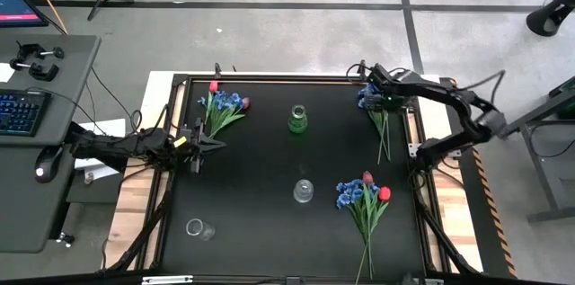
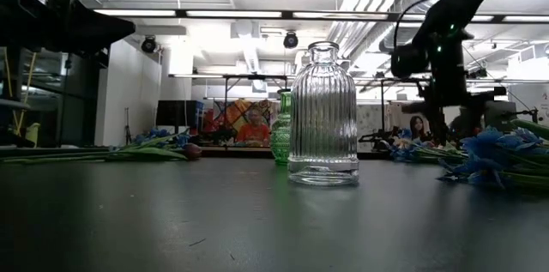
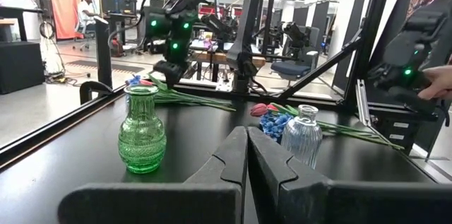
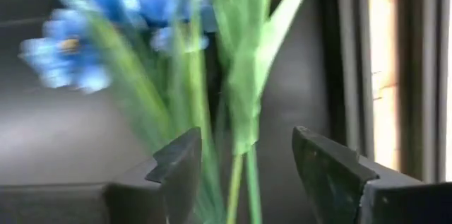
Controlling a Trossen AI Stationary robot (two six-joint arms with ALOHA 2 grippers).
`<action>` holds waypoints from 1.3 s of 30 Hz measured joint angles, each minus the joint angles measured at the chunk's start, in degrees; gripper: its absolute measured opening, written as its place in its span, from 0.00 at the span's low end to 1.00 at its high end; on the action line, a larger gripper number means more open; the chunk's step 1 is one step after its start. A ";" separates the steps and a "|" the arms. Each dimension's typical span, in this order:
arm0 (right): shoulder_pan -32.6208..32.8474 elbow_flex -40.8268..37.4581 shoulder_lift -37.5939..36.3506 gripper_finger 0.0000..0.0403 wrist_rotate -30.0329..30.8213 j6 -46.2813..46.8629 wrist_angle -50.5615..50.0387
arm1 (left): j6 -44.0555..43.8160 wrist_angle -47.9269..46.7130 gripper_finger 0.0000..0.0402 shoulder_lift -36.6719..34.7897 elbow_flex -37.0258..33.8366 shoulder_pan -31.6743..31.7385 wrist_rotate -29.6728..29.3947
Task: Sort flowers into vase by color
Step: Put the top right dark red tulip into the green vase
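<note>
High view: the black table (image 1: 260,177) has three bunches of flowers on it. One bunch (image 1: 222,107) lies at the far left, with blue blossoms, a red tulip and a darker pink one. One bunch (image 1: 367,202) lies near the right side, closer to the front, with blue blossoms and red and dark pink tulips. The third bunch (image 1: 377,114) lies at the far right, and its stems point toward the near side.

The right gripper (image 1: 368,96) is over the blossoms of that far right bunch. In the right wrist view its two dark fingers (image 4: 180,167) are spread apart. Green stems (image 4: 244,160) and a leaf stand in the gap between them, with blue blossoms (image 4: 78,47) just past them. The fingers are not squeezing the stems.

The left gripper (image 1: 208,143) is on the left side of the table, just beside the far left bunch. In the left wrist view its fingers (image 3: 229,160) are pressed together and hold nothing.

A green vase (image 1: 298,120) stands in the middle, toward the far side. A clear ribbed vase (image 1: 304,191) stands in the middle, nearer the front. Another small clear vase (image 1: 199,228) stands near the front left. All three vases are upright and have no flowers in them.
</note>
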 joint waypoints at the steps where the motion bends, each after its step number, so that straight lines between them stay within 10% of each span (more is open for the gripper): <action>1: -0.52 0.00 1.05 0.51 -0.02 0.00 0.04 | 0.00 0.00 0.00 -0.02 0.00 -0.01 0.00; 12: -3.88 0.00 7.08 0.32 -0.59 -5.79 3.20 | 0.00 -0.01 0.00 -0.01 0.02 -0.01 0.00; 19: -3.99 0.00 5.71 0.03 -2.15 -10.52 1.09 | 0.00 -0.02 0.00 -0.02 0.02 0.00 0.00; 28: 1.45 6.32 -12.66 0.01 -2.36 -12.06 -9.94 | 0.00 0.00 0.00 -0.02 0.01 0.00 0.00; 34: 8.70 4.22 -29.48 0.01 -14.10 -15.01 23.06 | 0.00 0.00 0.00 -0.02 0.02 0.01 0.00; 39: 15.08 -3.39 -29.09 0.00 -21.55 -13.64 54.92 | 0.00 0.00 0.00 -0.01 0.02 0.00 0.00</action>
